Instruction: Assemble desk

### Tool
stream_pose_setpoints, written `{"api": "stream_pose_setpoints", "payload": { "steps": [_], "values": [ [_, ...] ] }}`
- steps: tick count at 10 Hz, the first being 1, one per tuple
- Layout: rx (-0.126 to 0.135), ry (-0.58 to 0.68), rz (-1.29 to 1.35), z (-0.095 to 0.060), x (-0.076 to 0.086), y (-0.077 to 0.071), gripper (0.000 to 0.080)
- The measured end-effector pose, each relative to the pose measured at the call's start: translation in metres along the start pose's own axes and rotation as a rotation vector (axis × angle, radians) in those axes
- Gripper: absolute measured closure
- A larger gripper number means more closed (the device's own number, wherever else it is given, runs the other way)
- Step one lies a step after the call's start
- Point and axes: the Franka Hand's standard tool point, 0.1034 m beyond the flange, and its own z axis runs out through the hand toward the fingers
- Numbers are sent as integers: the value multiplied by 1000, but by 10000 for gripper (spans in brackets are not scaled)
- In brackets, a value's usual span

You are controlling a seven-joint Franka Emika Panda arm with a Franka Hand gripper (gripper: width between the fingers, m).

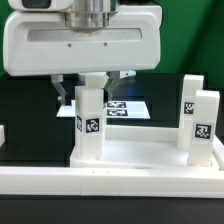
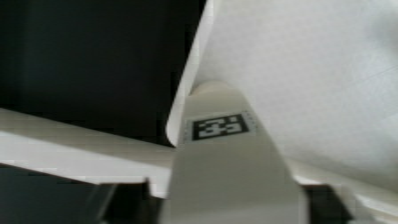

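The gripper [image 1: 92, 84] is closing around a tagged leg [image 1: 90, 122] standing upright in the tabletop [image 1: 140, 152]; two more legs [image 1: 199, 118] stand at its far end.

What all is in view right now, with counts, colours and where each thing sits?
Tabletop: one, white, front centre of the exterior view, against the border bar.
Legs: four in view, white with black-and-white tags; one standing on the tabletop's left corner under the gripper, one behind that leg, two standing at its right end.
Marker board: one, white, flat on the table behind the tabletop.
Border bar: one, white, along the front.
Gripper: one, white, fingers either side of the front left leg's top; still closing.
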Motion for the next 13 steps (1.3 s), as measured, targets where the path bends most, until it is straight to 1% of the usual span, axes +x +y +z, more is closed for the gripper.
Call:
{"api": "stream_pose_setpoints", "payload": {
  "steps": [2,3,4,5,7,8,9,11,13],
  "values": [
    [0,0,29,0,0,0,410],
    [0,0,30,0,0,0,511],
    [0,0,33,0,0,0,511],
    [2,0,142,0,0,0,511],
    [27,3,381,1,-2,7,511],
    [28,2,440,1,-3,10,511],
    [29,-1,555,1,-4,9,511],
    [34,-13,673,1,-6,7,499],
    [33,-36,719,1,-9,3,494]
  ]
}}
